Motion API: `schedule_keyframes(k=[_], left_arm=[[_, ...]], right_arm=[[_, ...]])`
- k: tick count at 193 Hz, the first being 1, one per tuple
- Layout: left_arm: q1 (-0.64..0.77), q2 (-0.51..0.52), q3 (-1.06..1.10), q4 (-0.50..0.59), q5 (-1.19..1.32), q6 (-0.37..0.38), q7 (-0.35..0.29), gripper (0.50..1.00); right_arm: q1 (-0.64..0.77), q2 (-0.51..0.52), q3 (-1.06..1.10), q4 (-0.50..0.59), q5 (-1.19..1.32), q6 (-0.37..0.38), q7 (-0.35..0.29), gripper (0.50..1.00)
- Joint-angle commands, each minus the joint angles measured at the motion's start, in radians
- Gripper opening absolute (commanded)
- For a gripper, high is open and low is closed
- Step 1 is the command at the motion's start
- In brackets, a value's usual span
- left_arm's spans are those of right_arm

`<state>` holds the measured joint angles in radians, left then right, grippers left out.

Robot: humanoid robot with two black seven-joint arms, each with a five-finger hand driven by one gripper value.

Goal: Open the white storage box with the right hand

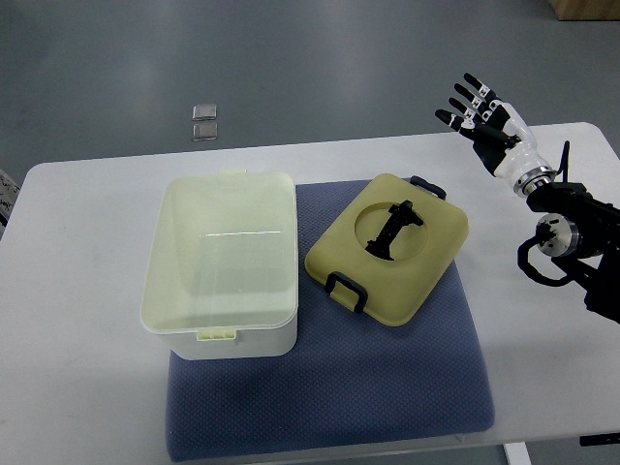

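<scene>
White storage box (221, 263) sits open on the blue mat (387, 387), its lid (392, 247) beside it; right hand (482, 114) hovers apart, fingers (461, 103) spread, empty.

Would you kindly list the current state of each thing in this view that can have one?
White storage box: open, no lid on it, interior looks empty.
Yellow lid: off the box, lying flat on the blue mat beside it, handle side up.
Right hand: raised over the table's far right, fingers spread, holding nothing.
Left hand: out of view.
</scene>
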<state>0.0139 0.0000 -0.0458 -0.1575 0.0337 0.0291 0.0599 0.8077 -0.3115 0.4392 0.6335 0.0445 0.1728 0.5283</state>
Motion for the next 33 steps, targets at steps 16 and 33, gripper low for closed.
schedule_keyframes(k=[16,33], left_arm=[[0.0,0.0,0.0,-0.001,0.0,0.0,0.0,1.0],[0.0,0.0,0.0,-0.001,0.0,0.0,0.0,1.0]], right_arm=[[-0.01,0.014,0.033,-0.006,0.0,-0.01,0.021,0.934],[-0.016,0.018,0.033,-0.008,0.0,-0.024,0.03,0.934]])
